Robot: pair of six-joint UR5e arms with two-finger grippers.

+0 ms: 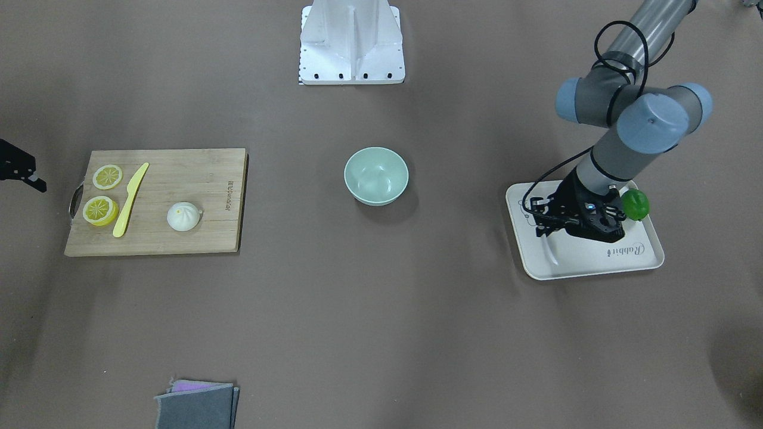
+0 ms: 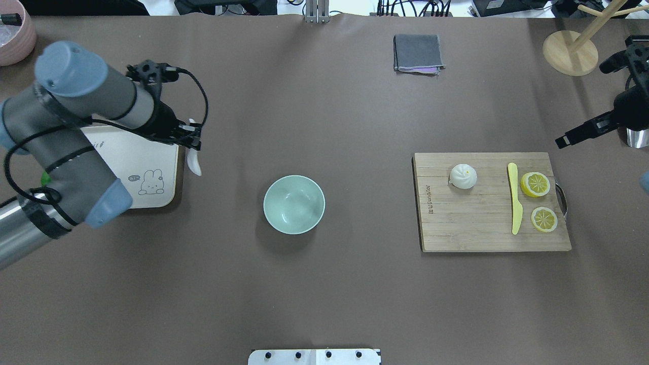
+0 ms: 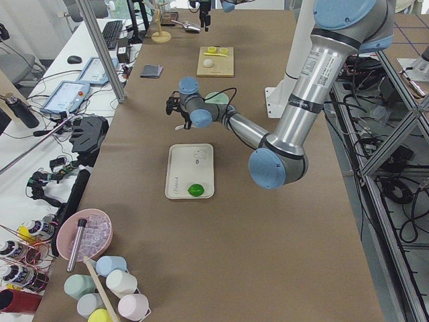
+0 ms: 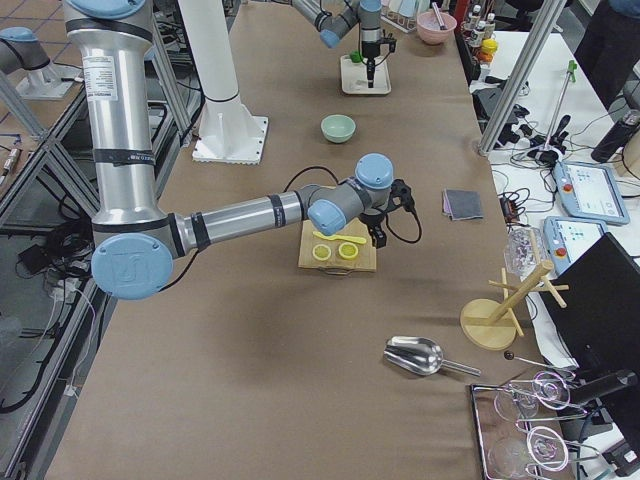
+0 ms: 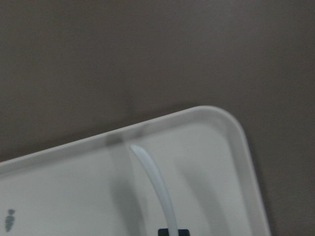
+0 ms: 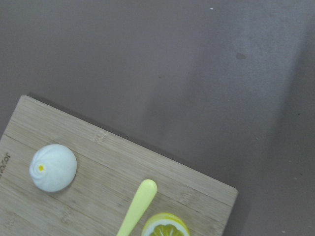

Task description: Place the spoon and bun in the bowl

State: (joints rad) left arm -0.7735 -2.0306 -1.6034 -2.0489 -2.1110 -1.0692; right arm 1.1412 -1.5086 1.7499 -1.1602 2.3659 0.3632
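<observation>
The pale mint-green bowl (image 1: pixel 376 176) (image 2: pixel 294 204) stands empty mid-table. My left gripper (image 1: pixel 545 229) (image 2: pixel 190 144) is shut on the handle of the white spoon (image 1: pixel 551 251) (image 2: pixel 194 165). It holds the spoon scoop-down just above the corner of the cream rabbit tray (image 1: pixel 596 265) (image 2: pixel 152 157). The spoon (image 5: pixel 152 182) hangs over the tray corner in the left wrist view. The white bun (image 1: pixel 183 216) (image 2: pixel 463 176) (image 6: pixel 52 167) sits on the wooden cutting board (image 1: pixel 179 241) (image 2: pixel 471 233). My right gripper (image 2: pixel 583 133) hovers beyond the board's outer end, empty. It is open.
Two lemon slices (image 2: pixel 535 184) and a yellow plastic knife (image 2: pixel 514 203) lie on the board beside the bun. A green lime (image 1: pixel 635 204) sits on the tray. A folded grey cloth (image 2: pixel 417 52) lies at the far side. A wooden stand (image 2: pixel 570 50) is at the far right.
</observation>
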